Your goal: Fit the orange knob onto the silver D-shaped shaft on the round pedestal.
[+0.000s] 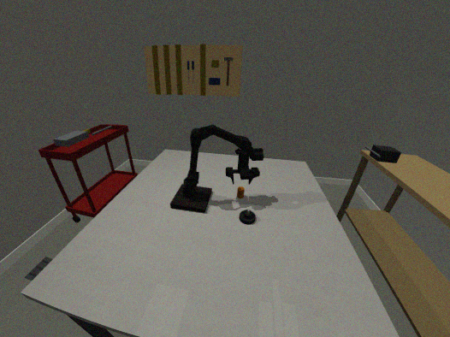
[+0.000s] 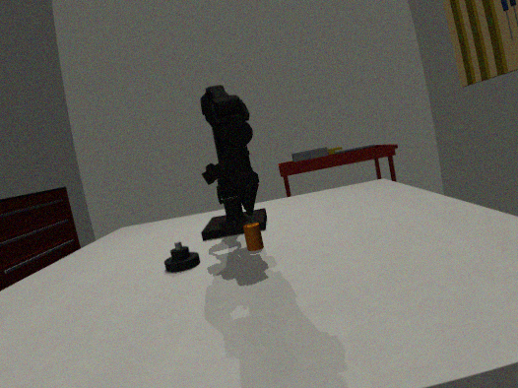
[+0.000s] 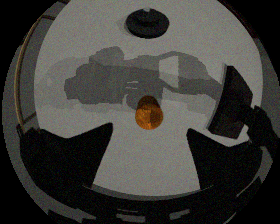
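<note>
The orange knob (image 1: 240, 192) (image 2: 253, 236) (image 3: 149, 116) stands upright on the white table; its underside and hole are hidden. The round black pedestal (image 1: 247, 218) (image 2: 182, 262) (image 3: 147, 26) stands on the table a short way from the knob, with the silver shaft (image 2: 178, 245) sticking up from it. The flat side of the shaft cannot be made out. My gripper (image 1: 241, 182) (image 3: 151, 130) is open and empty, pointing down above the knob. In the wrist view the knob shows midway between the two spread fingers, a little beyond their tips.
The arm's base (image 1: 192, 198) (image 2: 212, 230) (image 3: 231, 107) stands on the table (image 1: 205, 267) behind the knob in the exterior view. A red cart (image 1: 103, 192) and a wooden bench (image 1: 411, 173) stand off the table's sides.
</note>
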`<action>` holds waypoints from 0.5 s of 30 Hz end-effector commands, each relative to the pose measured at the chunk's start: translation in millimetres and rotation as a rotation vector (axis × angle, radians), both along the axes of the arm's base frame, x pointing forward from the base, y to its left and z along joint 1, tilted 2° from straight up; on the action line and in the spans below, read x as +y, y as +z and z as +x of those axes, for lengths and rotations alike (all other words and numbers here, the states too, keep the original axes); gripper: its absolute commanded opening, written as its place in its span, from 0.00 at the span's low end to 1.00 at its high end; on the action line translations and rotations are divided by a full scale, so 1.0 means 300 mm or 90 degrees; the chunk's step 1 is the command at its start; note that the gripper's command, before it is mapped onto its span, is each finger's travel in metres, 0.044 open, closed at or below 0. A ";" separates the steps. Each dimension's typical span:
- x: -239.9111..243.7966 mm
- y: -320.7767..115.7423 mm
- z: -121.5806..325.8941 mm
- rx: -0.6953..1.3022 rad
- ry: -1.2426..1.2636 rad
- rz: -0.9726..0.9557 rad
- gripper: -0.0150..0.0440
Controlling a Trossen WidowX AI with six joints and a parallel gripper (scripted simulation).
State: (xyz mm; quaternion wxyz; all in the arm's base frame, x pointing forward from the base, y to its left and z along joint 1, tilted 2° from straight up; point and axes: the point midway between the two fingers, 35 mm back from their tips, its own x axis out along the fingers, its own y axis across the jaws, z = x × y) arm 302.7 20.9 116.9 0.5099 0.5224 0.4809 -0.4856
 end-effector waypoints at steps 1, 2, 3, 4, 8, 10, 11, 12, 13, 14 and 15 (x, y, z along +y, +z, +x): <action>-0.002 -0.042 0.005 -0.001 -0.005 -0.002 1.00; -0.002 -0.054 0.006 -0.001 -0.005 -0.002 1.00; -0.002 -0.058 0.006 -0.001 -0.005 -0.002 1.00; -0.002 -0.058 0.006 -0.001 -0.005 -0.002 1.00; -0.002 -0.066 0.007 -0.001 -0.005 -0.002 1.00; -0.002 -0.076 0.009 -0.001 -0.005 -0.002 1.00; -0.002 -0.082 0.010 -0.001 -0.005 -0.002 1.00; -0.002 -0.087 0.011 -0.001 -0.005 -0.002 1.00; -0.002 -0.093 0.012 -0.001 -0.005 -0.002 1.00; -0.001 -0.098 0.013 -0.001 -0.005 -0.002 1.00; -0.001 -0.103 0.014 -0.001 -0.005 -0.002 1.00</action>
